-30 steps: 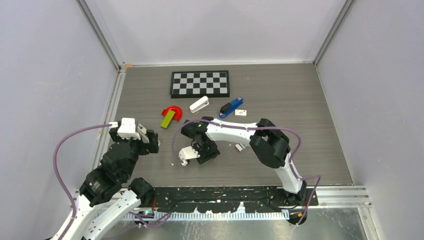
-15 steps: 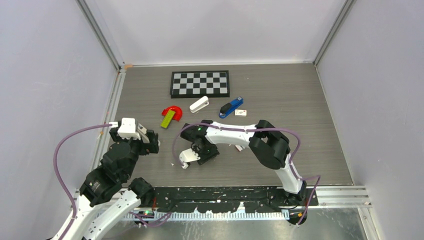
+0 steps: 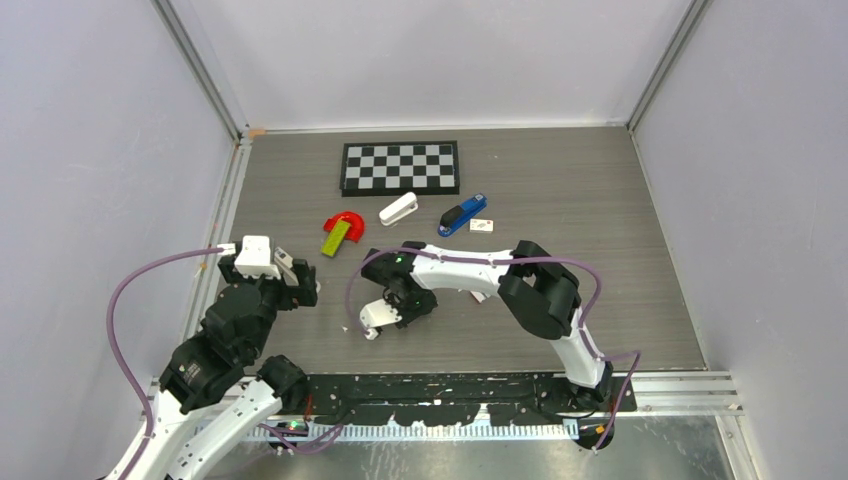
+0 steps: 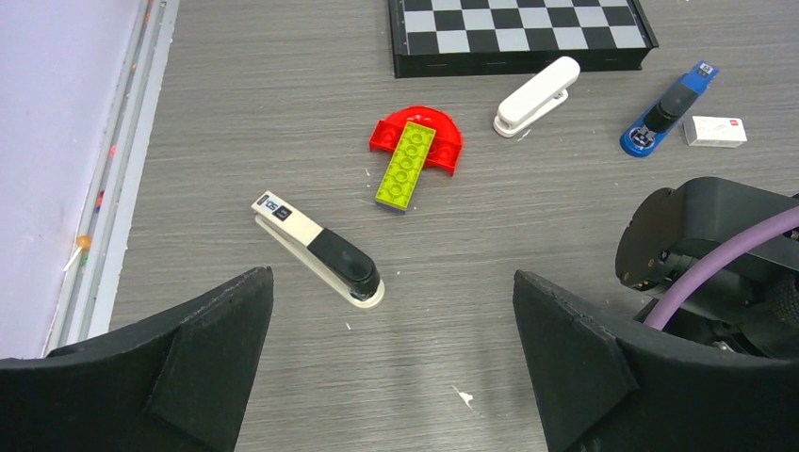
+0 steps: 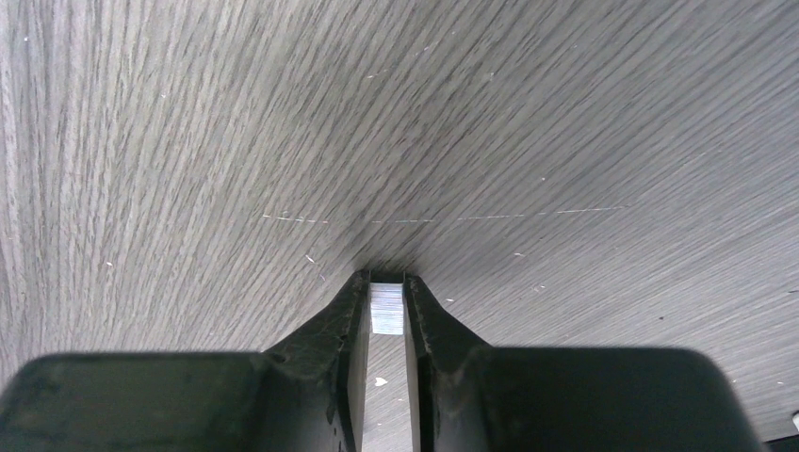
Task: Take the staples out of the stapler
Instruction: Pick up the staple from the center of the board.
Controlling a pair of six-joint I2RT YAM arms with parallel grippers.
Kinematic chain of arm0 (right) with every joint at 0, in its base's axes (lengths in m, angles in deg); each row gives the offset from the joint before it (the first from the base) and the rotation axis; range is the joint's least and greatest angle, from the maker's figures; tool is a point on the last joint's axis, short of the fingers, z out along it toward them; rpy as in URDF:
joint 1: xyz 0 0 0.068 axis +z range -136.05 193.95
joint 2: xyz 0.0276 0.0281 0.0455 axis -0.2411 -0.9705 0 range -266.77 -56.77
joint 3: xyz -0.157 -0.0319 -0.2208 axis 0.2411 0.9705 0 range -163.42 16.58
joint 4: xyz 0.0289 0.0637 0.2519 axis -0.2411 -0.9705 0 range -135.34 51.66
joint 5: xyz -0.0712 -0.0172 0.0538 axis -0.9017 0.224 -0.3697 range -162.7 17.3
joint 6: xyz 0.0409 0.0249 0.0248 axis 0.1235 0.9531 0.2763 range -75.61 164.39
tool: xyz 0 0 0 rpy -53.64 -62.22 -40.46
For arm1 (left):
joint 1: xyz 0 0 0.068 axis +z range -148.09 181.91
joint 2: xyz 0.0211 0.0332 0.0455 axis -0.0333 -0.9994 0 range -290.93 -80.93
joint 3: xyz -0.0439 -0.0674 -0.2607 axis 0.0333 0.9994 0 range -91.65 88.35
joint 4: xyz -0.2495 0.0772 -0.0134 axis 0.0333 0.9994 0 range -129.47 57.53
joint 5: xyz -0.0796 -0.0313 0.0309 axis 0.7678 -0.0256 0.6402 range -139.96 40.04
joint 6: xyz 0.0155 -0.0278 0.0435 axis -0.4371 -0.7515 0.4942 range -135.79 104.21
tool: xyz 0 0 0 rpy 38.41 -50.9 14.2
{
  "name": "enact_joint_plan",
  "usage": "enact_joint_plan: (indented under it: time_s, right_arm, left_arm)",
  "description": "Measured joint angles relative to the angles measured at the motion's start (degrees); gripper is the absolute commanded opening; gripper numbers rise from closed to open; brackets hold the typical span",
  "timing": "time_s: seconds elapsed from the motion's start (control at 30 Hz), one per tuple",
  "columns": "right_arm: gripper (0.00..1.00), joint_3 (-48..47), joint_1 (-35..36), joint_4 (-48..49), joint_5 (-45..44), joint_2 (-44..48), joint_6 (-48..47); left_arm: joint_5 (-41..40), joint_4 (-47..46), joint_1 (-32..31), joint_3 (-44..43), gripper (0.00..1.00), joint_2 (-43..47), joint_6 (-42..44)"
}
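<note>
The blue stapler (image 3: pixel 461 215) lies at the back of the table, right of centre, and also shows in the left wrist view (image 4: pixel 664 111). My right gripper (image 3: pixel 404 302) points down at the table in the middle, far from the stapler. In the right wrist view it (image 5: pixel 386 282) is shut on a short silver strip of staples (image 5: pixel 386 309), with its tips at the table surface. My left gripper (image 4: pixel 391 377) is open and empty above the table's left side (image 3: pixel 300 285).
A small red-and-white box (image 3: pixel 482 225) lies next to the blue stapler. A white stapler (image 3: pixel 398 209), a red arch with a green brick (image 3: pixel 340 232) and a chessboard (image 3: pixel 400 166) lie at the back. A cream-and-black stapler (image 4: pixel 318 250) lies ahead of my left gripper.
My right wrist has hardly moved. The left arm has not moved.
</note>
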Motion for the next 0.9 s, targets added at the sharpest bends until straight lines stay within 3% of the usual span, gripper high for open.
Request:
enact_joint_plan:
  time_s: [0.23, 0.5, 0.9]
  right_arm:
    - [0.11, 0.59, -0.02, 0.59, -0.07, 0.46, 0.28]
    - [0.09, 1.68, -2.12, 2.29, 3.28, 1.90, 5.35]
    - [0.09, 7.91, -7.85, 4.37, 12.70, 18.18, 15.41]
  left_arm:
    - [0.39, 0.00, 0.09, 0.00, 1.00, 0.00, 0.00]
    - [0.44, -0.04, 0.09, 0.04, 1.00, 0.00, -0.02]
    - [1.88, -0.33, 0.44, 0.59, 1.00, -0.22, -0.04]
